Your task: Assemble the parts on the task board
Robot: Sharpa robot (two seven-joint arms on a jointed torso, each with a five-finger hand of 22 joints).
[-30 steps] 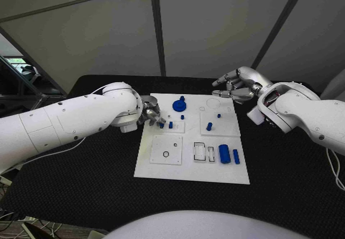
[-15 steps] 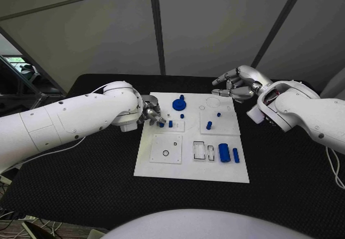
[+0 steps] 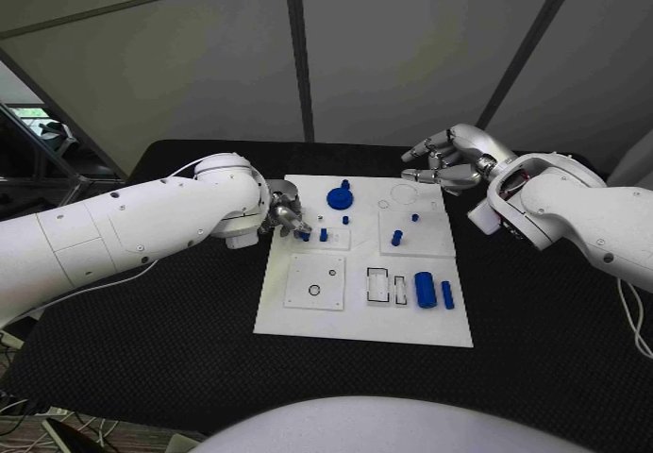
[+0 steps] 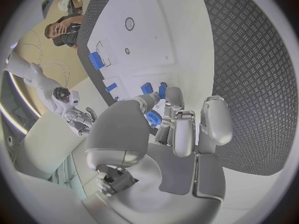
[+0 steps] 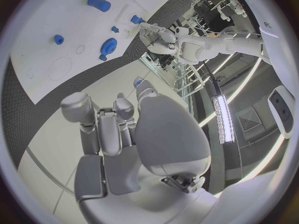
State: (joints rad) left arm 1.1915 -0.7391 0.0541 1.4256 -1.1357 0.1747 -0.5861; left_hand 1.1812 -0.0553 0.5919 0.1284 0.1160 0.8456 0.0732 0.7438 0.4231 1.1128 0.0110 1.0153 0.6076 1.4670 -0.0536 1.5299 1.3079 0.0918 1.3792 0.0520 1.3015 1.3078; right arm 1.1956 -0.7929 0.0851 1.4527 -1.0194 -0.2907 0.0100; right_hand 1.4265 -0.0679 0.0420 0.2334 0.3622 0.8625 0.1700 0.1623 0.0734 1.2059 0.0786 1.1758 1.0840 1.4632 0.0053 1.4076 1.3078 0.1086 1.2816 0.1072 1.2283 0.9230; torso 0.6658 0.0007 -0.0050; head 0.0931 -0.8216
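The white task board (image 3: 360, 326) lies mid-table. My left hand (image 3: 285, 217) hovers over its left edge, and in the left wrist view its thumb and a finger pinch a small blue peg (image 4: 154, 118). That peg (image 3: 302, 236) stands at the small raised plate beside another peg (image 3: 323, 234). A blue gear (image 3: 339, 198) sits at the board's far side. A blue cylinder (image 3: 424, 290) and a thin blue bar (image 3: 446, 295) lie near the right edge. My right hand (image 3: 443, 162) hangs over the far right corner, fingers apart, holding nothing.
A raised white block carries a blue peg (image 3: 396, 239) and a smaller one (image 3: 413, 218). A square plate with a round hole (image 3: 316, 283) and rectangular slots (image 3: 385, 286) lie on the board's near half. Black matting (image 3: 163, 340) surrounds the board.
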